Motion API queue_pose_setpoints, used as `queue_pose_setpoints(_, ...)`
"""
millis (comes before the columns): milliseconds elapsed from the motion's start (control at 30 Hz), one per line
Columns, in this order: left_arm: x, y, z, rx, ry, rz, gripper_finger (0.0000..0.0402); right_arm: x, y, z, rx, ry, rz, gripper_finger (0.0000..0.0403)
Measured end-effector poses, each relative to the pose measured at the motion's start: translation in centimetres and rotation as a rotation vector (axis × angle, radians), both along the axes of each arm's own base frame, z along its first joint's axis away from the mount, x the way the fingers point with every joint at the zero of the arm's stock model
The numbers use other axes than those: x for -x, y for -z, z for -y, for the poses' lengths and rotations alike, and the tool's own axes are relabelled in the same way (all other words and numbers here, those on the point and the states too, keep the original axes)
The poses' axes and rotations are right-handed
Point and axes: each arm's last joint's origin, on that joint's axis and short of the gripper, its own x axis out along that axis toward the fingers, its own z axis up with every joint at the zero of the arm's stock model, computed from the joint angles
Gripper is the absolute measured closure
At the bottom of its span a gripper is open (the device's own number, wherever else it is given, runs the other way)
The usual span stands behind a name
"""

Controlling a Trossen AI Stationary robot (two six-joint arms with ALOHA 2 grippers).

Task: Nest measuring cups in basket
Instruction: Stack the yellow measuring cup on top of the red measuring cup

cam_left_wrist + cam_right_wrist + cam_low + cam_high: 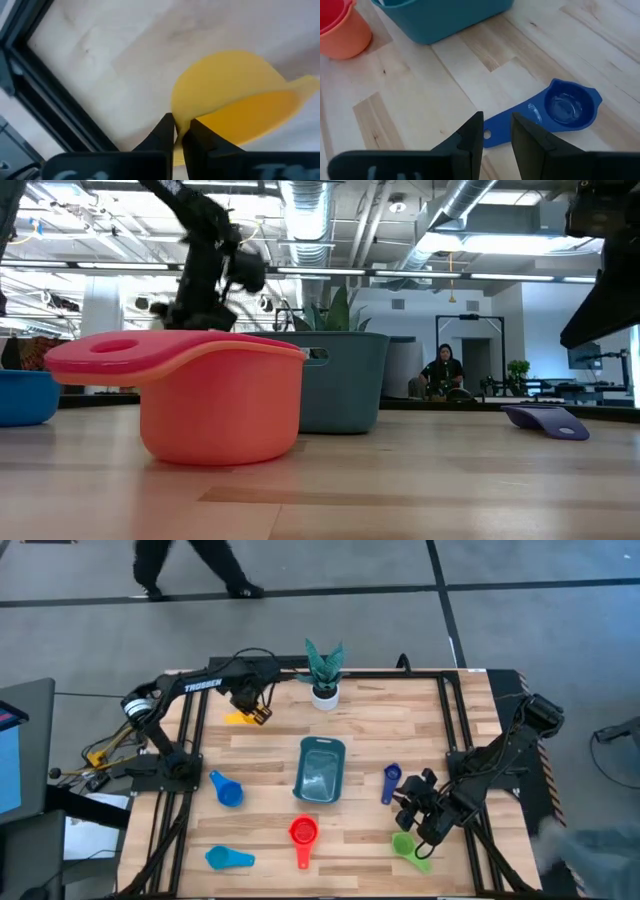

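While the left gripper (pixel 178 131) sits at the far left of the table (pixel 270 755), its fingers are clenched on the rim of the yellow cup (pixel 235 95). The right gripper (pixel 496 134) hovers near the table's right side with its fingers slightly parted and holding nothing; the dark blue cup (pixel 555 111) lies on the wood just beyond them. The teal basket (pixel 320 770) stands at the table's centre. Nearer the front edge sit the red cup nested in the orange cup (pixel 303 833), the green cup (pixel 408 846), the blue cup (pixel 226 789) and the light blue cup (pixel 228 859). A white pot with a plant (pixel 324 675) stands at the far edge.
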Motion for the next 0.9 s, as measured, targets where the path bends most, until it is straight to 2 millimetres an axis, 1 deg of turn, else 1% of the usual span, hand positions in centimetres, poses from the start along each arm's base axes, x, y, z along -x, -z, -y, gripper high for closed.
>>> queue_pose_setpoints(133, -1.0, -2.7, 4.0, -0.047, -0.047, 0.110, 0.0394, -0.1, -0.1, 0.0, 0.008, 0.011, 0.029, 0.0284)
queue_pose_setpoints(267, -1.9, -4.8, 9.5, -0.059, -0.128, 0.282, 0.0396, -0.3, -0.2, -0.1, 0.007, 0.025, 0.073, 0.0284)
queue_pose_setpoints(367, -2.7, -5.8, 14.4, 0.004, -0.194, 0.433, 0.0390, -0.5, -0.5, -0.3, 0.026, 0.032, 0.128, 0.0284)
queue_pose_setpoints(467, -3.9, -6.3, 20.1, 0.137, -0.236, 0.596, 0.0385, -0.8, -0.7, -0.4, 0.052, 0.035, 0.185, 0.0284)
queue_pose_setpoints(533, -4.1, -6.6, 23.5, 0.227, -0.268, 0.683, 0.0385, -1.1, -0.8, -0.4, 0.063, 0.022, 0.188, 0.0284)
queue_pose_setpoints(633, -4.3, -6.7, 27.6, 0.303, -0.301, 0.800, 0.0389, -1.6, -1.0, -0.3, 0.073, 0.013, 0.198, 0.0284)
queue_pose_setpoints(733, -4.1, -6.9, 30.3, 0.358, -0.335, 0.871, 0.0395, -2.2, -1.2, 0.0, 0.077, 0.016, 0.213, 0.0284)
queue_pose_setpoints(833, -3.2, -6.3, 32.3, 0.375, -0.404, 0.856, 0.0397, -2.8, -1.4, 0.2, 0.080, 0.015, 0.228, 0.0284)
queue_pose_setpoints(900, -3.3, -5.7, 33.5, 0.419, -0.463, 0.837, 0.0397, -3.0, -1.5, 0.3, 0.086, 0.012, 0.231, 0.0284)
